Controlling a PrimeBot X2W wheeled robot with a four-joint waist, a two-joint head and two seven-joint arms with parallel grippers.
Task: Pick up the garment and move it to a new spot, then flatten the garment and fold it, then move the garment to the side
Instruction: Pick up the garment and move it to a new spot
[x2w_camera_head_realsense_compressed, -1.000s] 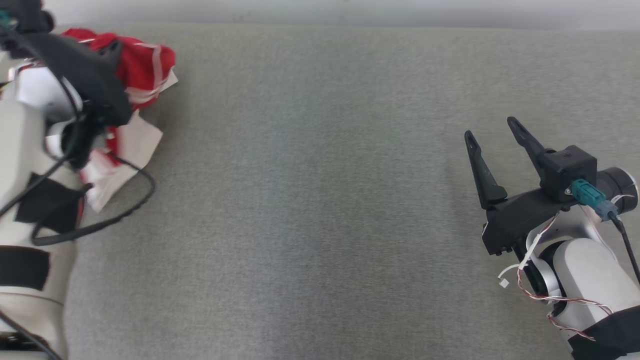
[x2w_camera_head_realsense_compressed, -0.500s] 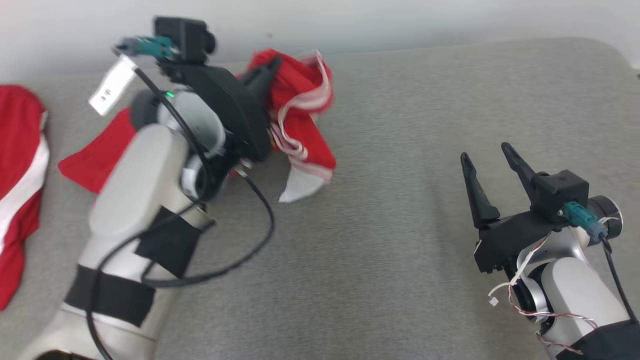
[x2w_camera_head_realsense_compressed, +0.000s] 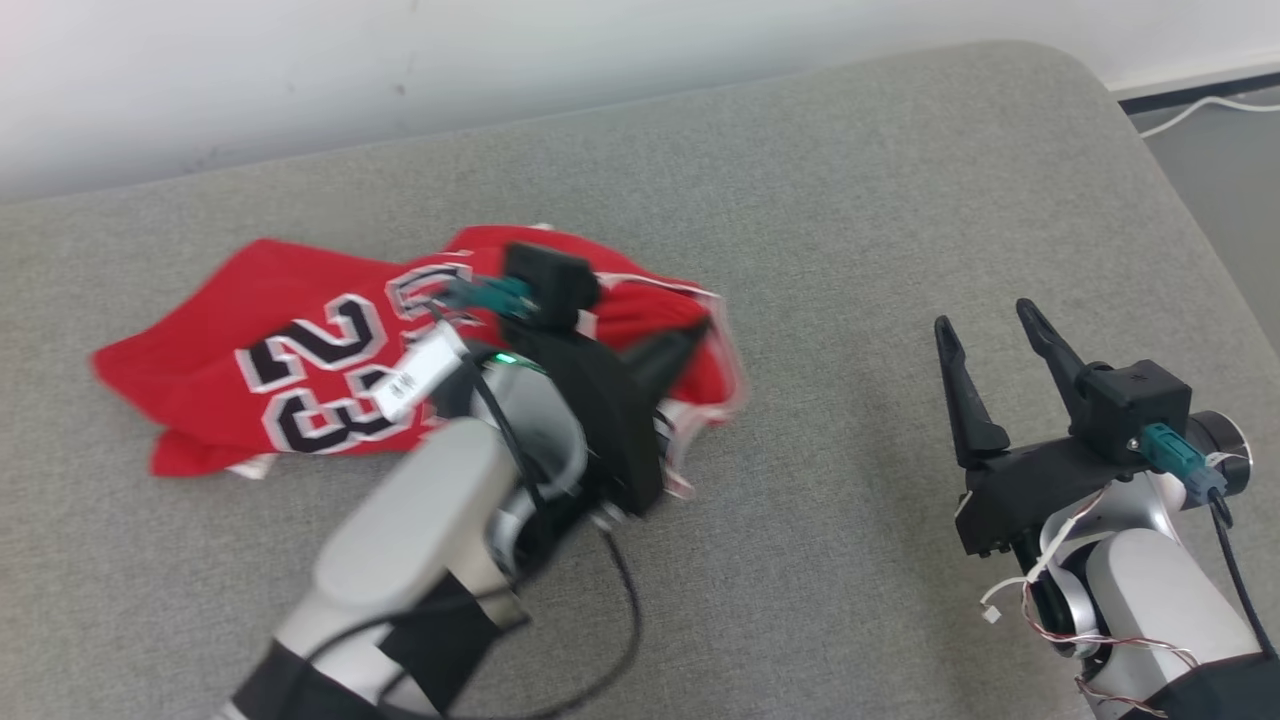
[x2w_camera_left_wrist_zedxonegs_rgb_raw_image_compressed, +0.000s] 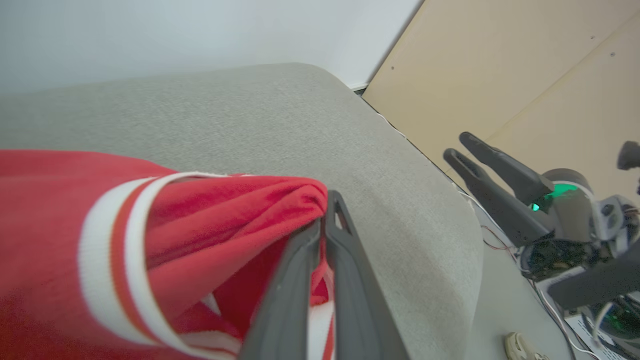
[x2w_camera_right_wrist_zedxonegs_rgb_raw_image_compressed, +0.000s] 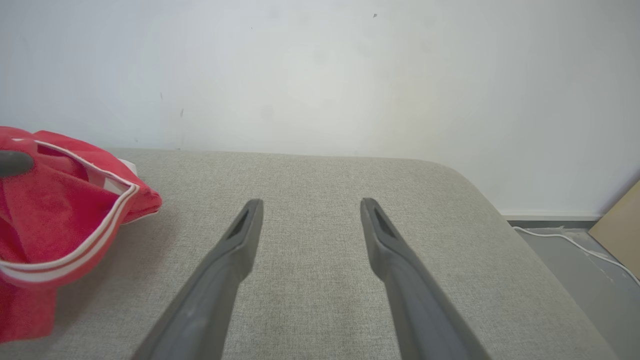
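- Jersey: red, black "23" w/ white outline, white-red striped trim. Lies crumpled on grey pad, left of pad's middle, well in from far edge.
- Jersey's right end is bunched up at left claw; rest spreads leftward, flat-ish on pad.
- Left claw: clenched on a fold of red cloth. Left wrist view shows both fingers pressed together w/ jersey pinched at claw, striped trim just left of it.
- Left arm comes up from near edge, pale shell w/ black straps and a looping black cable; it covers part of jersey's near side. Pic is motion-blurred around it.
- Right claw: released, fingers spread wide, nothing between them. Over pad's right part, near right edge, well apart from jersey.
- Right wrist view: claw points toward far edge and wall; bare pad between fingers. Jersey at left of that view, trimmed edge looped open, shadow on pad beside it.
- Left wrist view also catches right claw past pad's rounded corner, fingers apart, green light on its wrist.
- Pad's far right corner is rounded; white cable on floor beyond it.
- Beige board stands behind right claw in left wrist view.
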